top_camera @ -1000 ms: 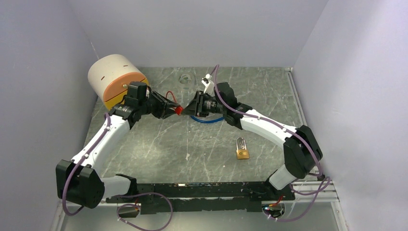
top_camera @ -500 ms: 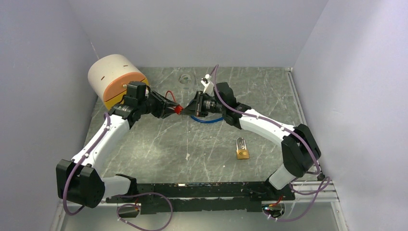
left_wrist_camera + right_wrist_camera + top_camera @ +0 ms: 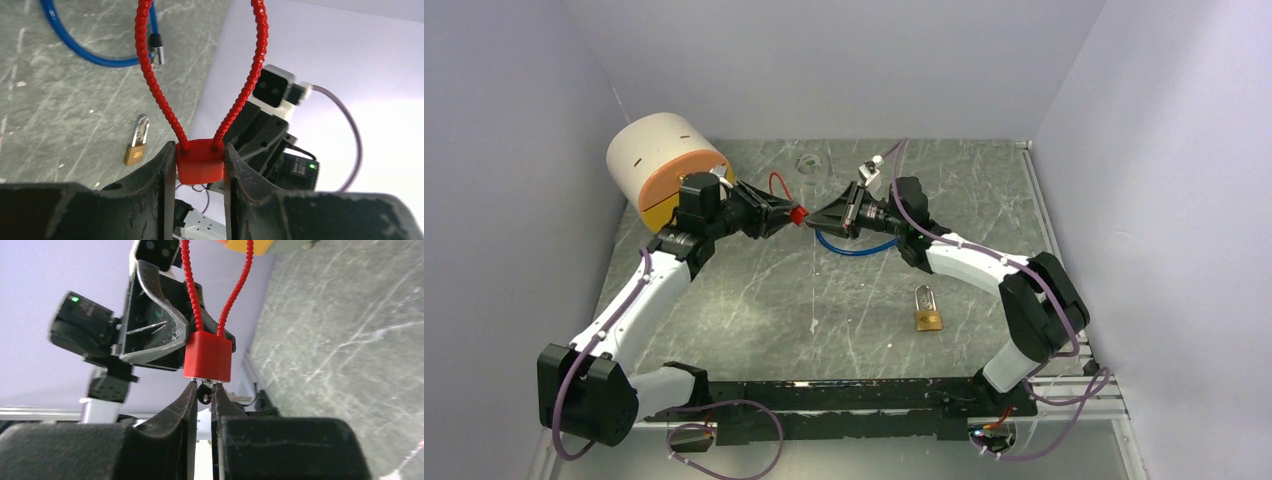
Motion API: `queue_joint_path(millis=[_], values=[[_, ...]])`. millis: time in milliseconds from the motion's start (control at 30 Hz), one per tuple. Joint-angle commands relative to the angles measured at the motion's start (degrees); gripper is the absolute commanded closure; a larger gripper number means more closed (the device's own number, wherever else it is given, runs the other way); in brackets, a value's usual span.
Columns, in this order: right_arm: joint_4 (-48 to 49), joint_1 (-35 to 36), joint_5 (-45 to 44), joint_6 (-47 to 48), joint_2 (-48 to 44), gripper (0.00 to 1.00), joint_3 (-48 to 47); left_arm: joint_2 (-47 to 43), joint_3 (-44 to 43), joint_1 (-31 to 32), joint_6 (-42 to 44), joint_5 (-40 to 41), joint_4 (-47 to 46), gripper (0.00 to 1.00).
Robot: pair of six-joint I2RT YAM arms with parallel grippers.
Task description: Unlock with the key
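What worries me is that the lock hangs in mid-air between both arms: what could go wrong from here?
1. The right gripper pinches only the small key under the red lock; turning it, the key might slip from the jaws.
2. The left gripper clamps that lock by two sides only, so the twist may rotate it.

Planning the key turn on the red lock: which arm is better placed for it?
Right. The right pincer is shut on the key under the red lock, so a wrist roll should turn it. The left pincer clamps the lock's body, bracing it.
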State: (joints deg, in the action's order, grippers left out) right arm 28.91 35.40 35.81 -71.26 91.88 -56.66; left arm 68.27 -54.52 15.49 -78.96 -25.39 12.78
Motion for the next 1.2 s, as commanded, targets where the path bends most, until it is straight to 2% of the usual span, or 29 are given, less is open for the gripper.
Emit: queue_joint_path(millis=[0,200,267,300,333,367,400,433,500,600,733,867,967,1067,1167], values=[[19.7,-1.2,-0.1,-16.8,-2.0,1.00,3.1,-3.5,2.5,0.4,-1.8,-3.1,-15.6,0.97],[36.9,-1.1,-1.5,-31.4,0.1,1.00,5.2,-2.7,4.4,0.4,-5.4,-5.1,-28.5,0.97],[37.7,-1.1,-0.1,-30.7,0.7,1.00,4.0,-2.6,3.9,0.4,-5.1,-5.0,-28.6,0.97],[34.2,-1.2,0.4,-26.9,0.0,1.00,3.4,-2.7,3.5,0.4,-4.6,-4.5,-27.8,0.98],[30.1,-1.2,0.5,-23.0,-1.2,0.88,3.1,-2.8,3.1,0.4,-4.1,-4.2,-27.0,0.97],[25.6,-1.2,0.5,-18.8,-3.0,0.67,2.7,-2.9,2.7,0.4,-3.6,-4.0,-26.3,0.97],[21.3,-1.2,0.3,-15.1,-4.4,0.55,2.3,-2.9,2.4,0.3,-3.4,-3.8,-26.0,0.97],[17.3,-1.2,-0.4,-11.1,-6.0,0.47,2.1,-2.9,2.2,0.2,-3.2,-3.9,-26.1,0.98],[9.9,-1.2,-2.0,-4.7,-8.6,0.40,1.2,-2.7,1.8,0.2,-3.1,-4.0,-26.3,0.97],[1.9,-1.2,-4.1,2.0,-10.6,0.45,-0.4,-2.3,1.3,0.0,-3.0,-4.2,-26.7,0.97],[-2.0,-1.1,-4.1,5.9,-10.3,0.62,-2.0,-1.9,0.2,0.1,-2.2,-4.6,-26.4,0.97],[-3.0,-1.2,-3.9,7.9,-9.9,0.69,-3.3,-1.9,-0.7,0.1,-1.0,-4.8,-25.2,0.98],[-4.2,-1.2,-3.1,8.9,-9.2,0.70,-5.1,-2.1,-0.9,0.0,-0.4,-4.6,-24.0,0.97],[-4.4,-1.2,-3.0,9.2,-8.7,0.80,-5.8,-2.3,-0.8,0.1,-0.3,-4.7,-23.9,0.98],[-2.4,-1.2,-1.9,8.6,-8.2,0.82,-6.0,-2.3,-0.8,0.1,-0.1,-4.8,-23.4,0.97]])
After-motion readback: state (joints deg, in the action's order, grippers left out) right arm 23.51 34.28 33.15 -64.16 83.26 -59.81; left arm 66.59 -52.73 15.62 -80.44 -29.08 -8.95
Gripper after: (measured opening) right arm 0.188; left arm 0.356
